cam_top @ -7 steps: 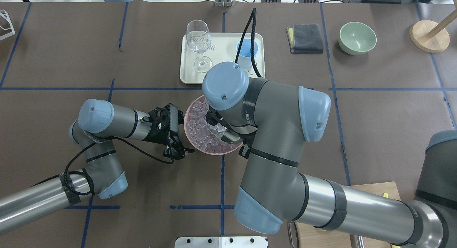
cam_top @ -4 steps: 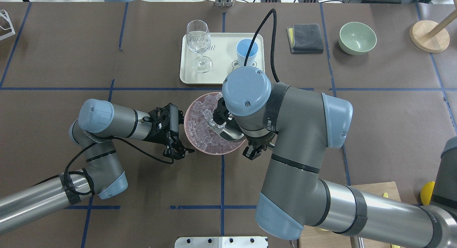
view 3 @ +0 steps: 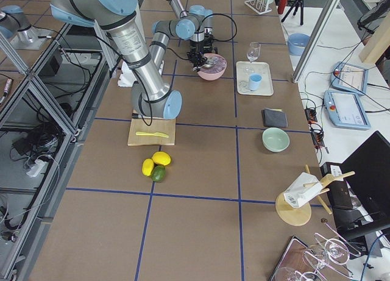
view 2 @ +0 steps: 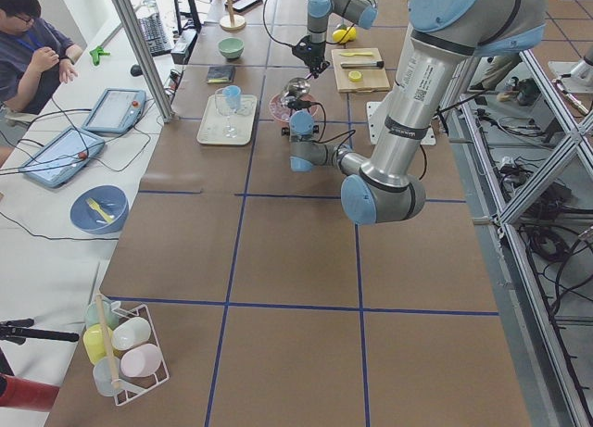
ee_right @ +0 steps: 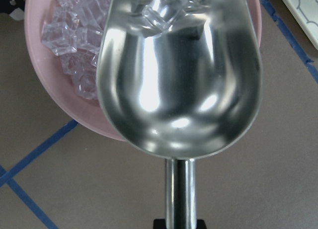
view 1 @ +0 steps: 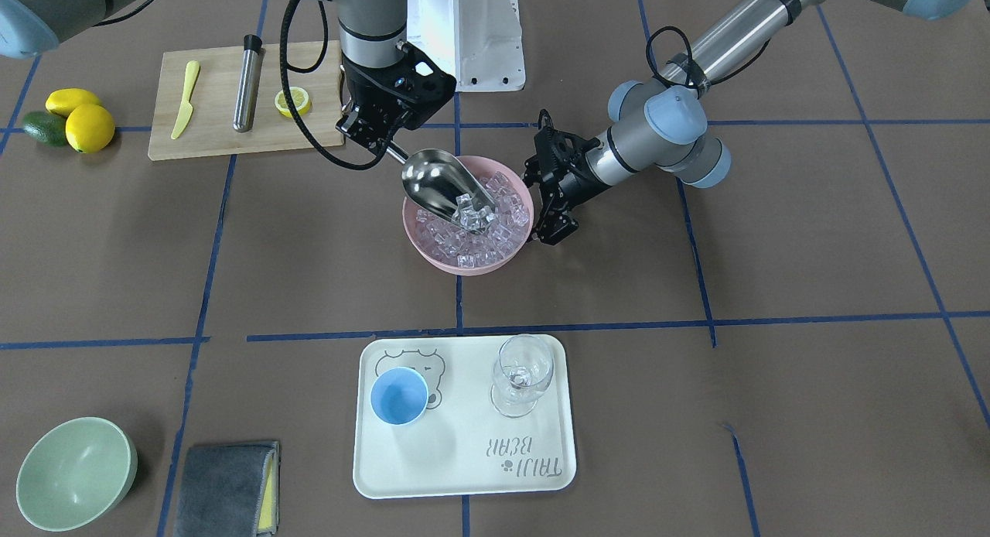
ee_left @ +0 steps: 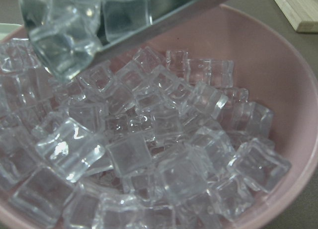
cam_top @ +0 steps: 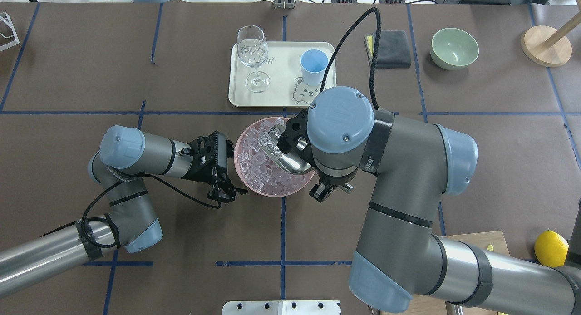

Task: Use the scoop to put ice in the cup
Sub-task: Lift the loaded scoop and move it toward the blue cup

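Observation:
My right gripper (view 1: 384, 138) is shut on the thin handle of the steel scoop (view 1: 437, 177), which tilts over the pink bowl (view 1: 464, 268). A few ice cubes (view 1: 472, 210) lie at the scoop's mouth, above the ice pile (view 1: 472, 247). The right wrist view shows the scoop's trough (ee_right: 179, 85) with cubes at its far end. My left gripper (view 1: 553, 234) points down just outside the bowl's rim, its fingers spread apart and empty. The light-blue cup (view 1: 399, 395) stands empty on the cream tray (view 1: 464, 460).
A wine glass (view 1: 524, 374) stands on the tray beside the cup. A green bowl (view 1: 73, 471) and a grey cloth (view 1: 224, 487) lie beyond the tray. The wooden board (view 1: 216, 127) carries a steel cylinder (view 1: 247, 80), a knife and a lemon slice.
My right arm has turned the scoop a little, its mouth still over the bowl with cubes in it. The left arm has not moved.

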`<state>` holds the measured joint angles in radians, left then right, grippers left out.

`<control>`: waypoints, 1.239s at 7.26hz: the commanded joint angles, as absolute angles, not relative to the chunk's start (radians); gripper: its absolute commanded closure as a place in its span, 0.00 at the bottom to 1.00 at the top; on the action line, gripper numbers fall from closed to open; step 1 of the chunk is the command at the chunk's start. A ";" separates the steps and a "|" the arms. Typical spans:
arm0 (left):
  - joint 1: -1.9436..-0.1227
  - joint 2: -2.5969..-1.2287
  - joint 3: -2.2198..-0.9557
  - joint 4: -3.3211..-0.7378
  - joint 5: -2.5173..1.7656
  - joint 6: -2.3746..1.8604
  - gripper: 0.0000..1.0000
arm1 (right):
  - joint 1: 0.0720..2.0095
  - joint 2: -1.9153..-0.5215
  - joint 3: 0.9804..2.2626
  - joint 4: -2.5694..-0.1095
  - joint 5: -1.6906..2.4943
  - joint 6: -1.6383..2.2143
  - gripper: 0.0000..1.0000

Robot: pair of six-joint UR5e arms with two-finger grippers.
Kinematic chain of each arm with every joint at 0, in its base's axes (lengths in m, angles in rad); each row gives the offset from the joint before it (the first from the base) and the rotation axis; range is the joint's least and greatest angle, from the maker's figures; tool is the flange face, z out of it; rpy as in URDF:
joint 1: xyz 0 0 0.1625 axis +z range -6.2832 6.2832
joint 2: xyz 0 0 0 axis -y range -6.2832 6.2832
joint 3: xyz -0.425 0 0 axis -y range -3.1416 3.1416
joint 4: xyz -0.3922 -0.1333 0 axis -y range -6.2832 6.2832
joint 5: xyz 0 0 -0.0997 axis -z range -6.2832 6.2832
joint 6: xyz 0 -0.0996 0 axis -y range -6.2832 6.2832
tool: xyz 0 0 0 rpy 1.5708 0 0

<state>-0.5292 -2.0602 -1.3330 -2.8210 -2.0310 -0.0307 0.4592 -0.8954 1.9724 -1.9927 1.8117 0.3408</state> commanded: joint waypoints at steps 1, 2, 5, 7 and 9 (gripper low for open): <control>-0.529 -2.060 -1.333 -2.821 -2.031 -0.031 0.00 | 0.462 -0.920 2.017 -1.931 1.810 0.435 1.00; -0.529 -2.060 -1.333 -2.821 -2.031 -0.029 0.00 | 0.477 -0.920 2.025 -1.919 1.812 0.502 1.00; -0.529 -2.062 -1.333 -2.821 -2.031 -0.029 0.00 | 0.590 -0.919 2.004 -1.946 1.825 0.506 1.00; -0.529 -2.063 -1.333 -2.821 -2.031 -0.029 0.00 | 0.653 -0.905 1.944 -1.991 1.848 0.505 1.00; -0.529 -2.062 -1.335 -2.823 -2.031 -0.029 0.00 | 0.727 -0.881 1.872 -1.985 1.896 0.496 1.00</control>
<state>-0.5292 -2.0622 -1.3333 -2.8213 -2.0310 -0.0293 0.6789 -0.8983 1.9187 -1.9839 1.8649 0.5026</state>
